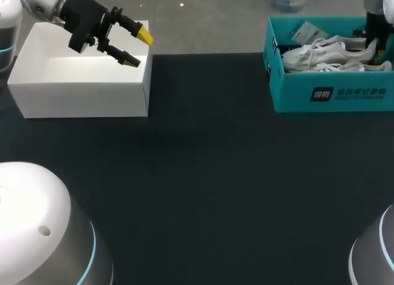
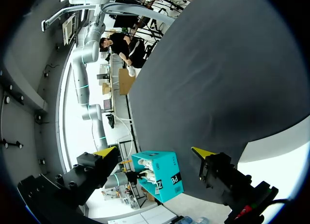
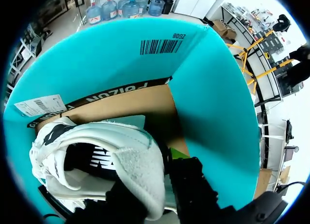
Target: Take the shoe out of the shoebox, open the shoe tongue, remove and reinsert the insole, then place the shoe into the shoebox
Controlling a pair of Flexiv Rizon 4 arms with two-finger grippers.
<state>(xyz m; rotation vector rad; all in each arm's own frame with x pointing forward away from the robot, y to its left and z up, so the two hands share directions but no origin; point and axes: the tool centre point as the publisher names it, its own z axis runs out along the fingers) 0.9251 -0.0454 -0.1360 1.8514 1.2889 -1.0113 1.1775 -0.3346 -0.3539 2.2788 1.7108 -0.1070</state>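
Observation:
A teal shoebox (image 1: 332,94) stands at the table's far right with white shoes (image 1: 326,54) lying in it. My right gripper (image 1: 371,46) reaches down into the box at the shoes' heel end. In the right wrist view the right gripper (image 3: 154,185) is shut on the heel wall of a white shoe (image 3: 121,156), one black finger inside the shoe and one outside, within the shoebox (image 3: 213,98). My left gripper (image 1: 137,48) hangs open and empty over the far left. In the left wrist view the left gripper (image 2: 154,152) looks across the table towards the shoebox (image 2: 160,178).
A white open box (image 1: 80,88) sits at the far left under my left gripper, and its edge (image 2: 286,151) shows in the left wrist view. The dark table cloth (image 1: 209,174) spreads between the two boxes. A paper tag (image 3: 41,106) lies inside the shoebox.

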